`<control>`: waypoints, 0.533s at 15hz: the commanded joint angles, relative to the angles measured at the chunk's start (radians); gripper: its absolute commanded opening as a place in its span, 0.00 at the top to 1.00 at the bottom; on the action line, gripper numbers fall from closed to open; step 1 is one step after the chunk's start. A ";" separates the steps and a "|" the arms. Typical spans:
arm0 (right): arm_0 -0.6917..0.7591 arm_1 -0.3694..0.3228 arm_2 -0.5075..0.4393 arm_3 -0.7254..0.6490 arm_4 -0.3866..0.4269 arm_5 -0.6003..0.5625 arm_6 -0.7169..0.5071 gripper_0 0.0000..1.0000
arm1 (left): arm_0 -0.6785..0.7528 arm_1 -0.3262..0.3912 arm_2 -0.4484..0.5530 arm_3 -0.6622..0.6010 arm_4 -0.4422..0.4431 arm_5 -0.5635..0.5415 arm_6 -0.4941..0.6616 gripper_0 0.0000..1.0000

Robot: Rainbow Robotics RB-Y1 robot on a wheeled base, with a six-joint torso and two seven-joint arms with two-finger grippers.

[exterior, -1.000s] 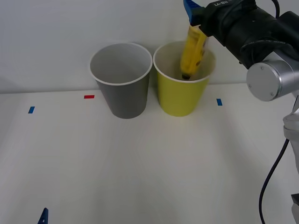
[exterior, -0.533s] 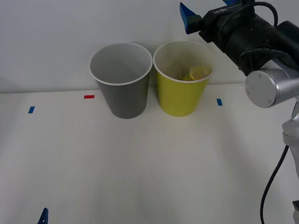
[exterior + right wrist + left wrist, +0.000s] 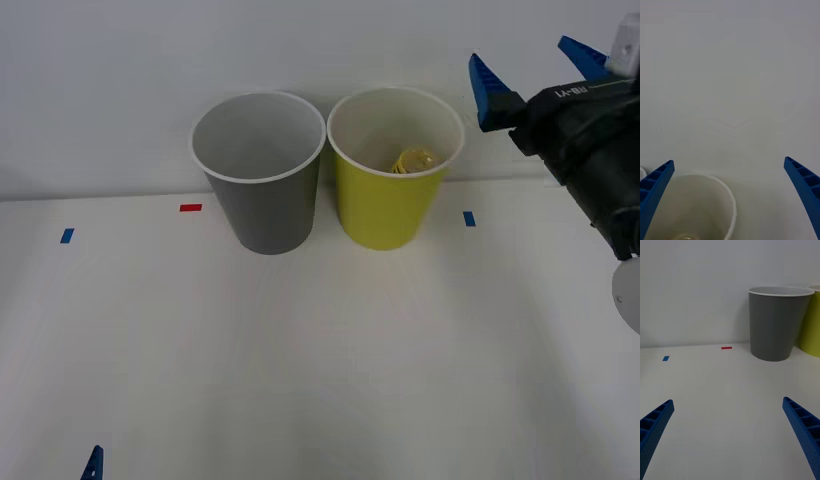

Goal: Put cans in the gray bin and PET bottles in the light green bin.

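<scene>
In the front view, the gray bin (image 3: 260, 172) and the light green bin (image 3: 395, 170) are seen standing upright side by side in the upper middle of the frame, on the white table (image 3: 300, 350), almost touching each other; the gray one is on the left. A part of the PET bottle (image 3: 414, 161), yellow in colour, is seen inside the light green bin, low against its right inner wall. Inside the gray bin only the white wall is seen.

The right gripper (image 3: 535, 68) is found in the upper right of the frame, to the right of the light green bin and above the level of its rim. Its blue fingers are spread wide apart and nothing is held between them. In the right wrist view the white rim of the light green bin (image 3: 720, 187) is seen between the two fingers (image 3: 655, 187).

The left gripper (image 3: 730, 438) is seen in the left wrist view well above the table, with its fingers also wide apart and empty. One blue fingertip (image 3: 92, 465) is seen at the lower left edge of the front view. Small blue tape marks (image 3: 67, 236) and a red tape mark (image 3: 190, 207) are stuck on the table.
</scene>
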 commanded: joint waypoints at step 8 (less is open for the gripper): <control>0.485 0.056 -0.043 -0.095 0.040 -0.291 -0.004 0.00 | 0.000 0.000 0.000 0.000 0.000 0.000 0.000 0.00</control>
